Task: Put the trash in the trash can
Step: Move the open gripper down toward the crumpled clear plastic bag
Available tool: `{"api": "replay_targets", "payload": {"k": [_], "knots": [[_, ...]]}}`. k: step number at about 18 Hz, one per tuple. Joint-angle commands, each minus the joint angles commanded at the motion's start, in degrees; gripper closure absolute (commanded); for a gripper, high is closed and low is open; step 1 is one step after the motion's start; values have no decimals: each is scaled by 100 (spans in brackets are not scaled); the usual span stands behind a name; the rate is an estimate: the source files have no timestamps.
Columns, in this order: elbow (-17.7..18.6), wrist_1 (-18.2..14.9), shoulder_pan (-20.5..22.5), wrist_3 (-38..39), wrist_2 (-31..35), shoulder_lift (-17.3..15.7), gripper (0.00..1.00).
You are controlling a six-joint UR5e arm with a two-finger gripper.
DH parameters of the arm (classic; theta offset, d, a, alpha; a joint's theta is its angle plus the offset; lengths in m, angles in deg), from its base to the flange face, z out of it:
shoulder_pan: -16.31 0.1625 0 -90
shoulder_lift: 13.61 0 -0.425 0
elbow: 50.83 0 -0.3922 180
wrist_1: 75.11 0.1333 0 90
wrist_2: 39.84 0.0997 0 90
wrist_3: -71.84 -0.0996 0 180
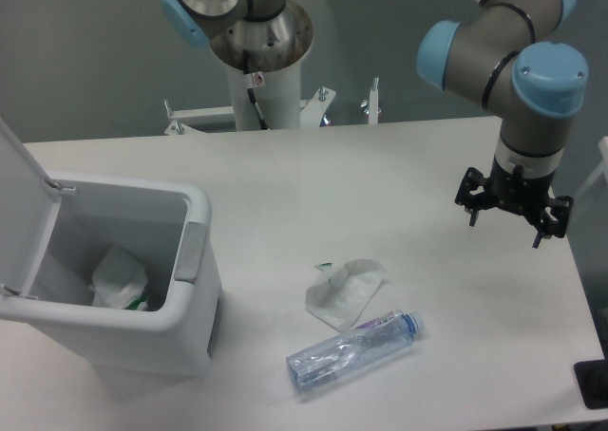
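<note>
A crumpled translucent-white wrapper [344, 290] with a green edge lies on the table near the middle front. Just in front of it lies a clear crushed plastic bottle [352, 351] with a blue cap pointing right. The white trash can [114, 277] stands at the front left with its lid [21, 198] swung up and open; a crumpled white piece with some green [120, 279] lies inside it. My gripper [513, 217] hangs above the table's right side, well to the right of the trash. Its fingers are spread and hold nothing.
The arm's white base column [266, 70] stands at the back centre behind the table. A dark object [594, 384] sits at the front right corner. The table's right edge runs close under my gripper.
</note>
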Motion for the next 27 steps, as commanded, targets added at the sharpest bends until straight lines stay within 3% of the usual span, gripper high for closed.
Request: {"api": "replay_targets", "payload": {"k": [9,11,16,22,27], "knots": [[122,52,-228,588,-79,-26,0],[368,149,-272,781,-227,-114,0],[1422,931,-492,897,-571,-501,0],[1678,1020,-1212,905,-519,-273,0],[1890,1037,-1520,905,-501,-132,1]]}}
